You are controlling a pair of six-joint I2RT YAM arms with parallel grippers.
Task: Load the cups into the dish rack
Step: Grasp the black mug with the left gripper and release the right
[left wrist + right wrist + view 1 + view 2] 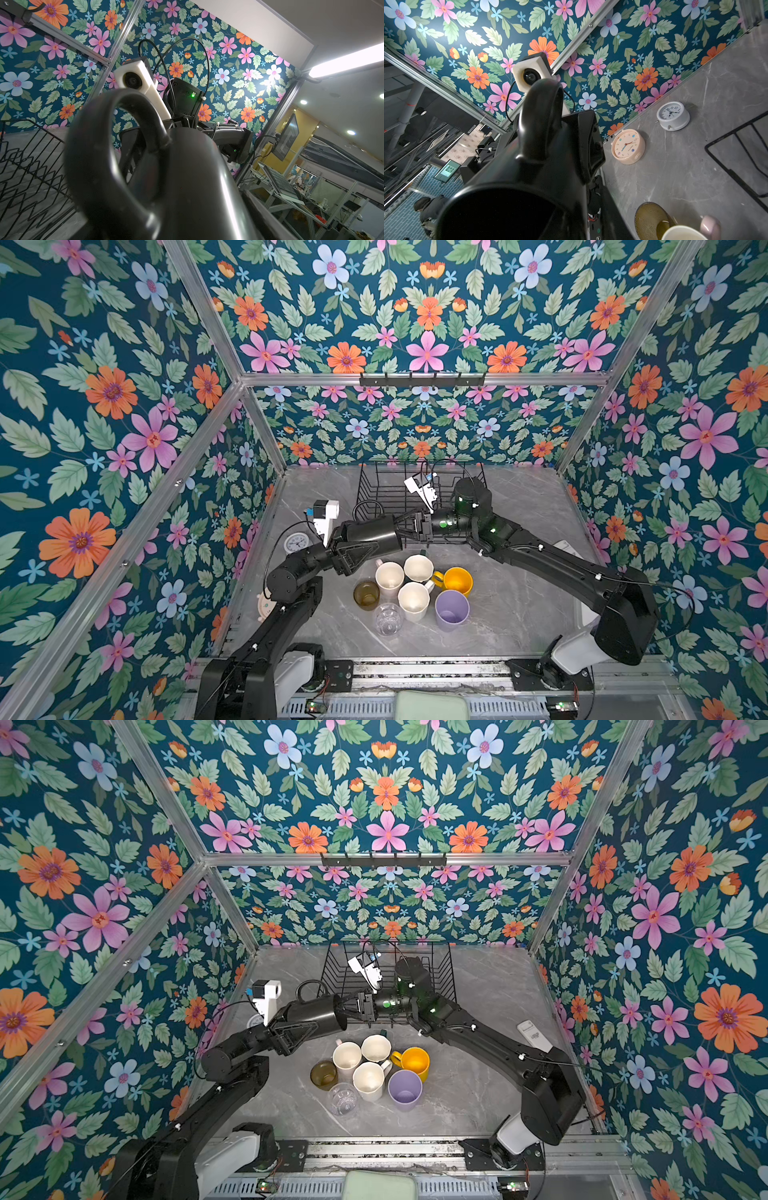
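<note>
Flowered wallpaper [124, 406] on a dark blue ground, framed by aluminium profiles, was seen on the walls around a grey marble-patterned table [519, 572]. At the back of this table a black wire dish rack [374, 489] with upright prongs was placed.

A glossy black mug [372, 533] with a big loop handle was held in the air, lying on its side, just at the near left corner of the dish rack. It was clamped around its body by the left gripper [368, 541], whose jaws were pressed against the sides of the mug. The mouth of the black mug [529, 166] was turned towards the right gripper [405, 529], which was placed directly at the rim. Whether its jaws were pinching the rim or were loose could not be told.

On the table below the two grippers, in front of the dish rack, a tight group of cups was standing upright: three cream-white mugs [413, 601], a yellow mug [457, 580], a lilac tumbler [452, 610], an amber-brown glass [366, 594] and a clear glass [388, 618].

The right part of the dish rack was hidden by the right arm [540, 556], which was stretched over its front edge. A white round clock [672, 115] and a peach round clock [628, 146] were lying at the left edge of the table, near the left arm [299, 572].
</note>
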